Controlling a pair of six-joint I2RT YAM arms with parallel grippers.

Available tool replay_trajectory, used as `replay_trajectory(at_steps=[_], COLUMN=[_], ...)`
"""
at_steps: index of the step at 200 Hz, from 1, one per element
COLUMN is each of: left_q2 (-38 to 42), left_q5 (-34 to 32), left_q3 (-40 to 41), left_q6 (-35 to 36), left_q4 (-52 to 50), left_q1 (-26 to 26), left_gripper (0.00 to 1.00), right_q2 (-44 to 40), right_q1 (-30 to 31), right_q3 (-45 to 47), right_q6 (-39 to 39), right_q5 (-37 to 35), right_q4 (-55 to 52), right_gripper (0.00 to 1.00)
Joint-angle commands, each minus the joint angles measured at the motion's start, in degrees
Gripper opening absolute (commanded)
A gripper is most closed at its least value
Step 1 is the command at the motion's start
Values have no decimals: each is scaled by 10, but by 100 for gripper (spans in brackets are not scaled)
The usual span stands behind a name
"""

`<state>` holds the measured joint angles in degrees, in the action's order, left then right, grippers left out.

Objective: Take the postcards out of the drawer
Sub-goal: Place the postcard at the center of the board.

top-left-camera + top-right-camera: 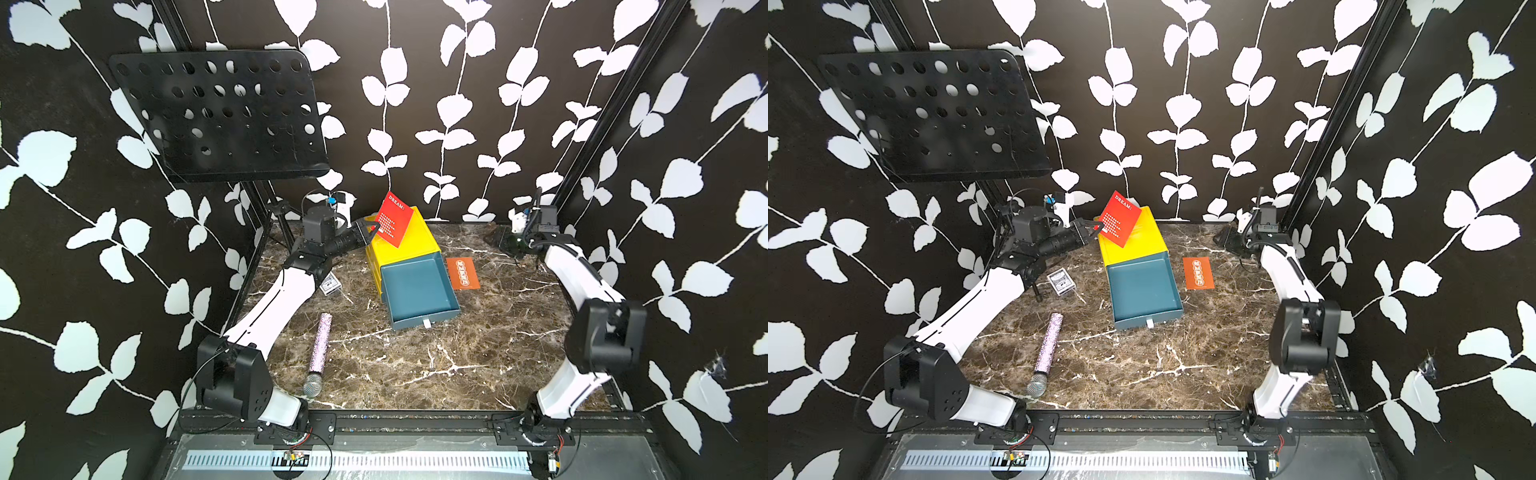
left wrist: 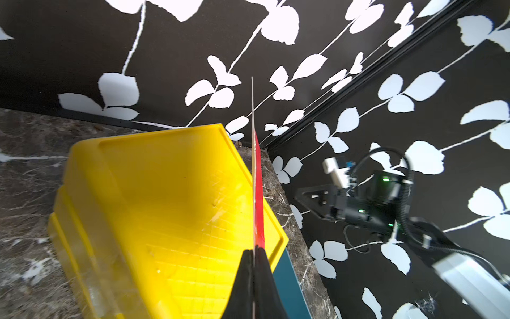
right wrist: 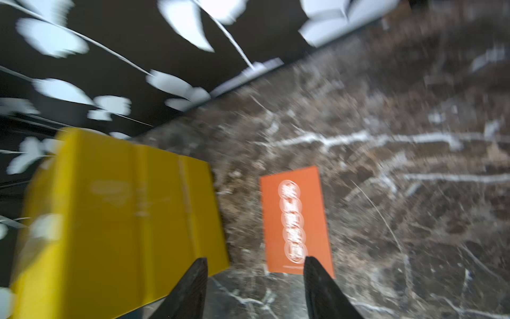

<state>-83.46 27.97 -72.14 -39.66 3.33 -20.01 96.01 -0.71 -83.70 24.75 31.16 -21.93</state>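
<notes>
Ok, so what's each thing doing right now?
drawer: pulled open, empty.
red card: held up off the table.
orange card: flat on the table beside the drawer.
left fingers: shut on the red card.
right fingers: open, holding nothing.
microphone: lying on the table.

left gripper [image 2: 253, 250] clamped, right gripper [image 3: 255, 260] parted (blurred)

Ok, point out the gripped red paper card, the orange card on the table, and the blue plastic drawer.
red card [image 1: 394, 219]: top view, printed face.
orange card [image 1: 463, 273]: top view, face centre.
blue drawer [image 1: 415, 291]: top view, bare floor.
</notes>
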Motion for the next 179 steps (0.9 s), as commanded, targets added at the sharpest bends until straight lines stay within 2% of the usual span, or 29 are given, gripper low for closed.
replay_trajectory(at_steps=[1, 37, 87, 149, 179], left_q2=[-3, -42, -81, -76, -78], left_q5=[-10, -59, -107, -117, -114], left_q3=[7, 6, 8, 10, 9], left_q6=[-25, -75, -130, -130, -132], left_q4=[64, 142, 241, 250, 254], left_q1=[-24, -74, -111, -123, -125], left_gripper=[0, 0, 0, 0, 0], right_q2=[-37, -83, -74, -31, -16], right_q1=[24, 66, 121, 158, 169], right_q3=[29, 55, 68, 82, 81], right_q6=[39, 111, 195, 262, 286], right_q5=[46, 76, 104, 107, 114], right_q4=[78, 200, 335, 444, 473], right_gripper=[57, 59, 61, 60, 51])
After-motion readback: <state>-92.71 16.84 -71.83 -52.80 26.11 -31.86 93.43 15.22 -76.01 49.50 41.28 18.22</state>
